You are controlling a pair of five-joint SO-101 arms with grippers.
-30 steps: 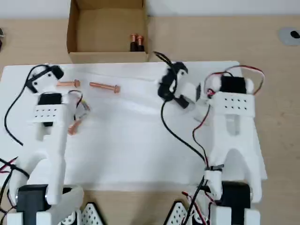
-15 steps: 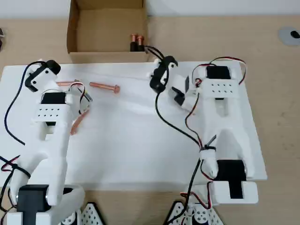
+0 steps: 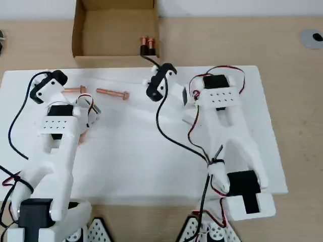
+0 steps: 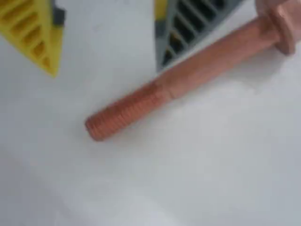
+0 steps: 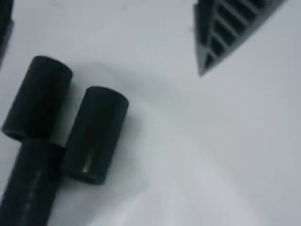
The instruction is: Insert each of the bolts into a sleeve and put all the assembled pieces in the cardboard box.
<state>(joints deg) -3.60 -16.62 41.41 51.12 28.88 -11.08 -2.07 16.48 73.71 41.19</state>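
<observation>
High view: the cardboard box holds 2 assembled pieces against one wall, apparently finished; 2 bolts wait on the white surface. Left wrist view: the left pincer hangs released, one finger just beside another bolt, likely lined up to take it. Right wrist view: the right pincer is released above 3 sleeves lying loose and close together.

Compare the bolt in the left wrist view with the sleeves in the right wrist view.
The bolt is copper; the sleeves are black. The bolt has a threaded end and a flanged head; the sleeves are plain cylinders. The bolt lies alone; the three sleeves lie close together. Both rest on the white sheet.
</observation>
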